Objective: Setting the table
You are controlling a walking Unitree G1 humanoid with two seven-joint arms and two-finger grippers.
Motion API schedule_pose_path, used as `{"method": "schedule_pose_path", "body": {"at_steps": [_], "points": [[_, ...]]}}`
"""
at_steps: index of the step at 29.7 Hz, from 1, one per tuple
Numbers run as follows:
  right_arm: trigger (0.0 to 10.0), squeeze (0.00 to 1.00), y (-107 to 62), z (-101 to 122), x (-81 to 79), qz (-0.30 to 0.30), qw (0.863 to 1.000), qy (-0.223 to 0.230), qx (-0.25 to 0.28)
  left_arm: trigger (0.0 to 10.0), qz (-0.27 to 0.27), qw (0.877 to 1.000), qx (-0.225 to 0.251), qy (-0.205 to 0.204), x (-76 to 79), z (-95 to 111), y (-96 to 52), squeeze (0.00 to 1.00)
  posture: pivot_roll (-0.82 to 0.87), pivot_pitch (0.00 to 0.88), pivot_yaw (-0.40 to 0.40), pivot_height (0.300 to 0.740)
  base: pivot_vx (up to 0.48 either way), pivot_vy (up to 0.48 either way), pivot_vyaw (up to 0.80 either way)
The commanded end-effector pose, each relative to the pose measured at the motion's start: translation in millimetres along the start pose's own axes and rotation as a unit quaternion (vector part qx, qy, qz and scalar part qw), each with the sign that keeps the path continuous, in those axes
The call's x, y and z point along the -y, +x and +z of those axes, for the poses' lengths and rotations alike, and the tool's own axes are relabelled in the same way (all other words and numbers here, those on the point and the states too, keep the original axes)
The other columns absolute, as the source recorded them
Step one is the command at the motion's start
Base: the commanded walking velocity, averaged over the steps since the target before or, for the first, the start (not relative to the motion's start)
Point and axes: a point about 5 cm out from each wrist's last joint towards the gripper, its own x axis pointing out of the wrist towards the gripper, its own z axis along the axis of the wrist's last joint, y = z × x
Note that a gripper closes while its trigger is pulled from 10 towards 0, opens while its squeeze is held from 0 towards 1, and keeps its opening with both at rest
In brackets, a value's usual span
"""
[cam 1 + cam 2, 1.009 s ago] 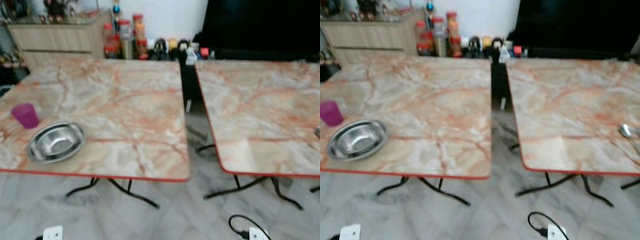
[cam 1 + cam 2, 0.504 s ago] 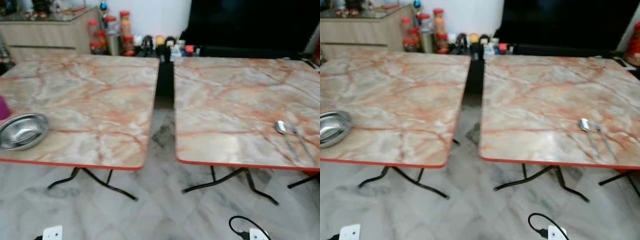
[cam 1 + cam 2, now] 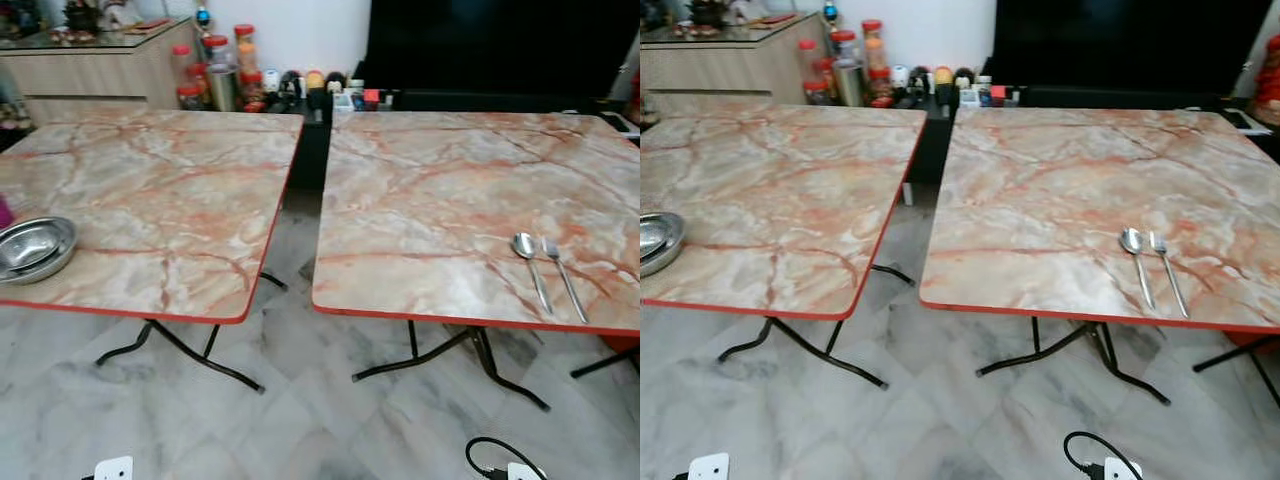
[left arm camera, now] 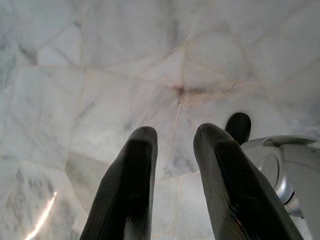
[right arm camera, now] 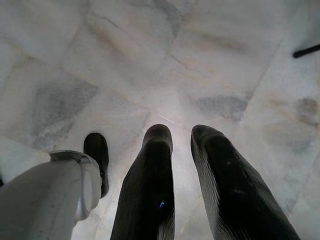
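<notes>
Nearest to where I stood, the pale grey marble floor point(image 3: 330, 420) carried a white wall-plug adapter point(image 3: 113, 469) and, further right, a black cable running to another white plug point(image 3: 1095, 462).

Both arms hung down at a slant. The left gripper point(image 4: 172, 150) pointed at the floor tiles with its two long black fingers point(image 4: 127, 190) a narrow gap apart, holding nothing and touching nothing; the robot's own black foot and a pale leg shell showed just beyond them. The right gripper point(image 5: 182, 145) hung the same way, fingers point(image 5: 150, 190) narrowly parted, with nothing between them.

Above the floor stood two folding tables with pink-veined marble tops and red edging, on black bent-metal legs, set side by side with a gap between. On the left table point(image 3: 170, 180) a shallow round stainless-steel bowl point(image 3: 35, 248) sat near the front left corner; a smaller steel bowl sat in it. A sliver of something magenta point(image 3: 4, 212) showed just behind it at the picture's edge, too cut off to identify.

On the right table point(image 3: 1070, 180) a silver metal spoon point(image 3: 1135, 262) and a silver metal fork point(image 3: 1167, 270) lay side by side, close together, towards the front right, their handles pointing at the near edge.

Beyond the tables, red-lidded jars point(image 3: 215, 60) and small bottles stood in a row by the white wall, with a light wooden sideboard point(image 3: 90, 70) to the left and a large black screen point(image 3: 1120, 45) to the right.
</notes>
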Motion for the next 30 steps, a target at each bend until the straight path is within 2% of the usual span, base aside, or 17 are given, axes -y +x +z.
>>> {"method": "schedule_pose_path", "body": {"at_steps": [1, 7, 11, 17, 30], "points": [[10.0, 0.00, 0.3, 4, -2.2, 0.004, 1.000, 0.000, 0.007, 10.0, 0.006, 1.000, -0.005, 0.003, -5.9, -2, -0.1, 0.00, 0.03, 0.000, -0.014, 0.732, 0.000, 0.000, 0.00], [10.0, 0.00, 0.3, 3, -2.3, 0.005, 1.000, 0.000, 0.008, 10.0, 0.009, 1.000, -0.008, 0.001, -12.6, -4, -0.6, 0.00, 0.03, 0.000, -0.013, 0.732, 0.000, 0.000, 0.00], [10.0, 0.00, 0.3, 3, -2.2, 0.005, 1.000, -0.001, 0.007, 10.0, 0.014, 1.000, -0.010, 0.007, -16.5, -8, -1.3, 0.00, 0.03, 0.000, -0.015, 0.732, 0.000, -0.447, 0.00], [10.0, 0.00, 0.3, 4, -1.6, 0.003, 1.000, -0.002, 0.008, 10.0, 0.013, 1.000, -0.018, 0.006, -13.1, -18, -3.3, 0.00, 0.03, 0.000, -0.017, 0.732, 0.000, -0.444, 0.00], [10.0, 0.00, 0.4, 6, -1.9, 0.003, 1.000, -0.002, 0.016, 10.0, 0.009, 1.000, -0.025, -0.013, -4.3, -22, -4.2, 0.00, 0.03, 0.000, -0.020, 0.732, 0.000, 0.000, 0.00]]}}
